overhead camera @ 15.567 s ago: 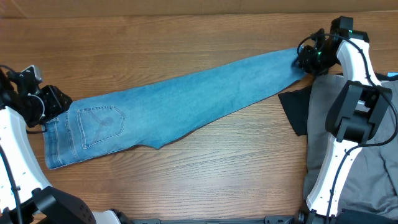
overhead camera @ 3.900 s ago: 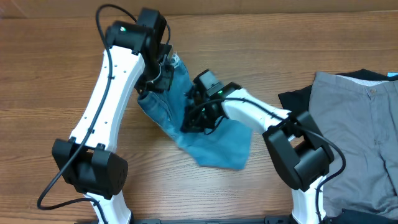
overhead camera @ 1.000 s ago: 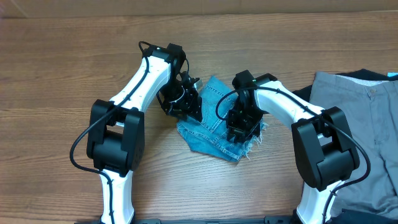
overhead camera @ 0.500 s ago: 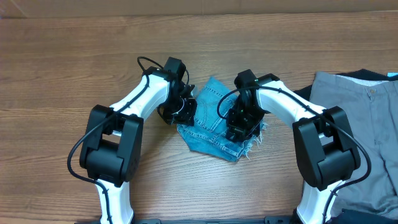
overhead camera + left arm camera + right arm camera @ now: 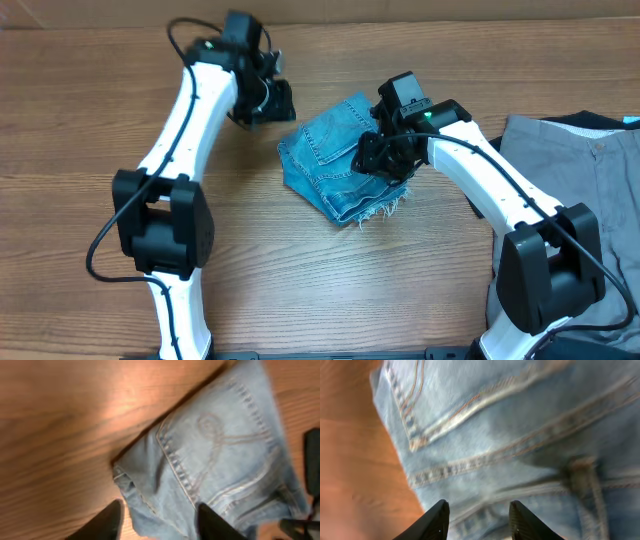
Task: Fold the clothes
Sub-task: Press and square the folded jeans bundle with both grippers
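The clothes, light-blue jeans [image 5: 322, 172], lie folded into a small bundle in the middle of the table, a stitched pocket on top and a frayed hem at the front. My left gripper [image 5: 266, 101] hangs open up and to the left of the bundle, apart from it. In the left wrist view its fingers [image 5: 102, 525] frame the bundle's corner [image 5: 220, 445] from above, the gripper [image 5: 159, 527] holding nothing. My right gripper [image 5: 385, 157] hovers over the bundle's right side. It [image 5: 479, 522] stands open, with seams and denim [image 5: 510, 435] filling its view.
Grey trousers [image 5: 575, 190] lie at the right edge, over a dark garment [image 5: 478, 163]. Bare wood table [image 5: 90, 200] surrounds the bundle. The table's far edge [image 5: 320, 22] runs just behind my left arm.
My left gripper has pulled away from the bundle, up and to the left. The right gripper has opened and shifted back. The bundle now lies slightly farther back.
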Tool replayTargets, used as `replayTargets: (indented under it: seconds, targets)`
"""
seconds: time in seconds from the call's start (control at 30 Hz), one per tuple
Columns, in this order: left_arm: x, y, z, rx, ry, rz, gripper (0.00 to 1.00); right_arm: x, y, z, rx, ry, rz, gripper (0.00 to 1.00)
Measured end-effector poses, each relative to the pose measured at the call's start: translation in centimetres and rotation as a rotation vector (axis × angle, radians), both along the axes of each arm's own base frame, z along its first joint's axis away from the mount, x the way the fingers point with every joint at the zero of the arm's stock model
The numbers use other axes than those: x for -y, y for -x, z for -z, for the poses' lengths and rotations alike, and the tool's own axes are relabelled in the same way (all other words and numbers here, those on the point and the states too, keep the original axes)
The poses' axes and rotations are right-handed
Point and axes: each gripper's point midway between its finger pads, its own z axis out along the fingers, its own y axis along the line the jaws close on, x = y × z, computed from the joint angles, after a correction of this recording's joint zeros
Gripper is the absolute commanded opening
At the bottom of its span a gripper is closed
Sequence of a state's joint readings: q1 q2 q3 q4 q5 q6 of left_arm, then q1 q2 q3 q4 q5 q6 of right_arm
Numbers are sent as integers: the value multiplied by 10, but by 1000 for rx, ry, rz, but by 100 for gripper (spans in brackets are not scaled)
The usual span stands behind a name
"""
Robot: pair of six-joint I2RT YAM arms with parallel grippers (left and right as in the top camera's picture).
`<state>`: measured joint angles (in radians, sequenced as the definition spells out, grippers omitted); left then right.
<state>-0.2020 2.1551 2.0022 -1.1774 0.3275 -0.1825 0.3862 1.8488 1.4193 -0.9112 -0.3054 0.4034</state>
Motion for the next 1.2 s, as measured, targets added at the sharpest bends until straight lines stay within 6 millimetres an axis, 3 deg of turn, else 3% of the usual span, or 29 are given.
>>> replayTargets:
  seconds: [0.1,0.23,0.43,0.53,0.63,0.7,0.9,0.93,0.97,1.0,1.07,1.1,1.2]
  targets:
    - [-4,30,-8,-113,-25,11,82,9,-12,2,49,55,36,41]
    - [1,55,3,-223,2,26,83,20,-21,13,60,121,93,41]
    - [17,86,52,-356,115,41,83,24,-17,57,-36,174,113,40]
    - [25,99,75,-401,182,26,86,21,-17,63,-51,163,114,41]
    - [37,100,90,-389,269,20,100,19,-17,63,-52,152,114,37]
    - [45,98,98,-368,323,12,100,18,-17,64,-57,148,118,36]
    - [72,91,98,-312,456,-20,98,18,-16,64,-60,145,118,36]
    - [77,89,97,-303,477,-34,93,18,-16,64,-60,144,118,36]
    - [80,89,97,-298,489,-46,80,18,-16,64,-60,144,118,36]
    - [83,88,99,-293,500,-63,63,18,-16,64,-60,145,118,36]
    - [87,87,104,-286,506,-96,19,19,-16,64,-61,146,119,36]
    - [88,89,109,-294,499,-112,4,19,-16,64,-64,148,119,36]
    - [87,94,120,-313,462,-148,4,19,-11,65,-84,144,116,35]
